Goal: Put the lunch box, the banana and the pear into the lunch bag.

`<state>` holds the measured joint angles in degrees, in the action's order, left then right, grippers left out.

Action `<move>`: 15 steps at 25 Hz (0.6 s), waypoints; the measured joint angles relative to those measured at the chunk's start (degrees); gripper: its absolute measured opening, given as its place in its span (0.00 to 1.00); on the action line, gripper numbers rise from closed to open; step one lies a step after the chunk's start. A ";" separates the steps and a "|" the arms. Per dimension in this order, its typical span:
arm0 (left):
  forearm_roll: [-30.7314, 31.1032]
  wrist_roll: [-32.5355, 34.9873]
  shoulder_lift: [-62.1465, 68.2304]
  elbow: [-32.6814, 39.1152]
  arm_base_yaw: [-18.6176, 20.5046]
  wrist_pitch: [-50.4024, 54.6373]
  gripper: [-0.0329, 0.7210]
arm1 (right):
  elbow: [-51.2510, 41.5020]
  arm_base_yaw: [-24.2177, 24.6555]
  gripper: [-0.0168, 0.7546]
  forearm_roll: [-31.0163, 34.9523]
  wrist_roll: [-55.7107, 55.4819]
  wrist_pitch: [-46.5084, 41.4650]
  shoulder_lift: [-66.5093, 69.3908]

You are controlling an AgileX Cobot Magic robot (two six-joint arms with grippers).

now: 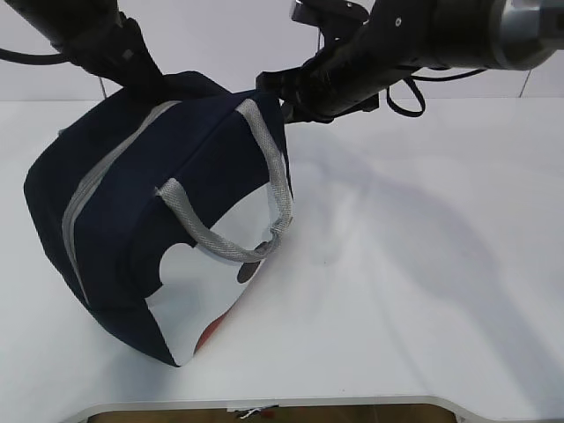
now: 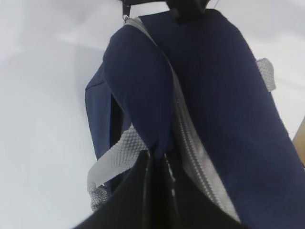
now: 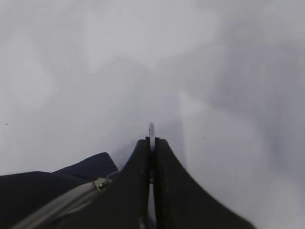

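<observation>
Left gripper (image 2: 159, 160) clenched on navy lunch bag (image 1: 132, 203) fabric, right gripper (image 3: 151, 145) pinching zipper ring pull (image 3: 151, 130), bag tilted on white table (image 1: 423, 264).

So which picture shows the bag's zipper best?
The exterior view: the grey zipper runs along the whole lunch bag. The left wrist view shows a close stretch; the right wrist view only its end.

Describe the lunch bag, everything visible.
The lunch bag is boxy navy fabric with grey webbing handles, a grey-edged zipper that looks closed, and a white patch with dark and red spots low on its front. It sits tilted on the white table, top turned toward the camera. The left gripper is shut on its fabric; the right gripper pinches the ring pull.
</observation>
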<state>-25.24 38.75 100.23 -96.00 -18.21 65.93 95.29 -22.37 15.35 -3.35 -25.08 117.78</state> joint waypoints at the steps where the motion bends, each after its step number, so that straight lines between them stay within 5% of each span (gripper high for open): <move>1: 0.14 0.00 -0.10 0.00 0.00 -0.11 0.04 | 0.00 0.04 0.04 0.49 -0.10 0.00 0.39; 15: 0.38 0.00 -0.32 0.32 0.00 -1.81 0.04 | 1.15 0.13 0.04 3.55 -0.40 -0.37 3.04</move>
<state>-24.87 38.75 99.91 -95.68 -18.21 64.12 96.44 -22.24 18.90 -3.75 -25.45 120.82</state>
